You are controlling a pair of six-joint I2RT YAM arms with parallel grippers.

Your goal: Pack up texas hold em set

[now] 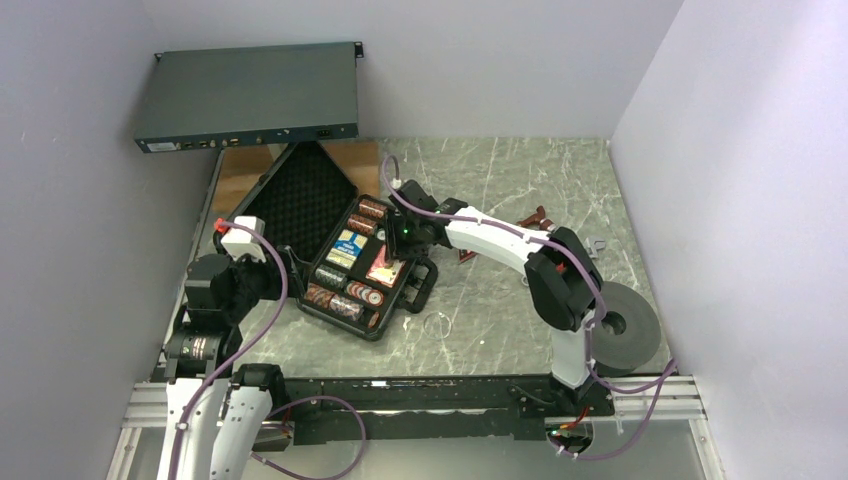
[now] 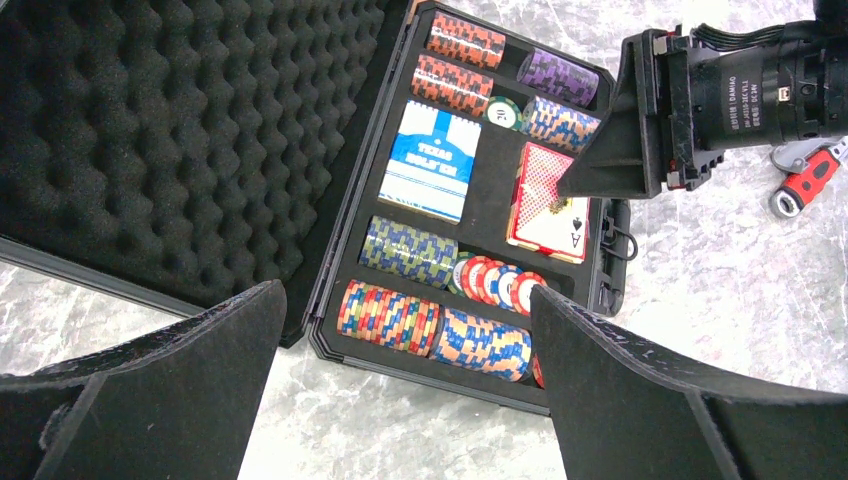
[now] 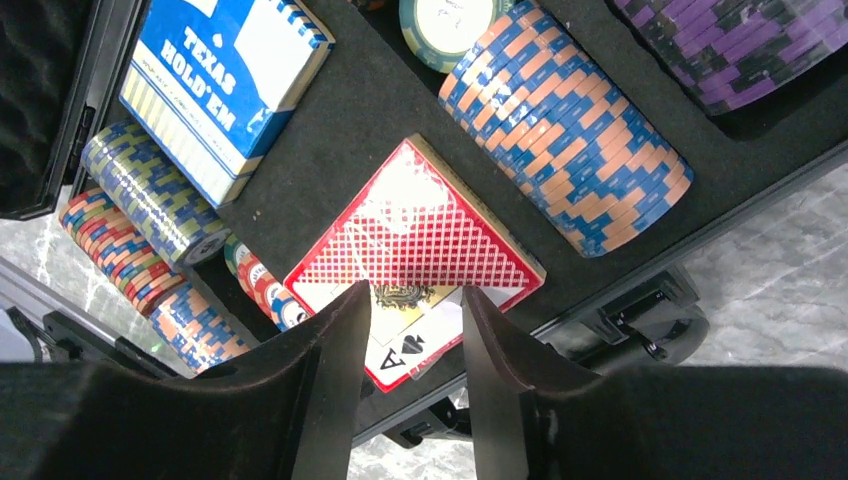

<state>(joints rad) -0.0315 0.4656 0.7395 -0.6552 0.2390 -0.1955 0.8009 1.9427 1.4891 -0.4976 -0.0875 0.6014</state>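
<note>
Colours of a black case (image 3: 370, 110) on a grey-green marbled tabletop (image 1: 520, 190) with white streaks.

The foam lining (image 2: 170, 130) is black egg-crate. The blue card box (image 3: 225, 80) has white lettering and yellow-striped edges. The red card box (image 3: 420, 235) bears a white lattice and a black ace of spades. The orange-and-blue roll (image 3: 570, 140), purple-and-black roll (image 3: 730, 50) and blue-and-olive roll (image 3: 150, 195) are striped; the upright chips (image 2: 490, 282) are red and white.

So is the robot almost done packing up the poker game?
Nearly. Done: the striped poker chip rolls and the blue card box sit in the black plastic case. In hand: the right gripper, jaws parted, hovers over the red card box lying in its slot. Left: the foam-lined lid is open and needs shutting. The left gripper hangs open, empty.
</note>
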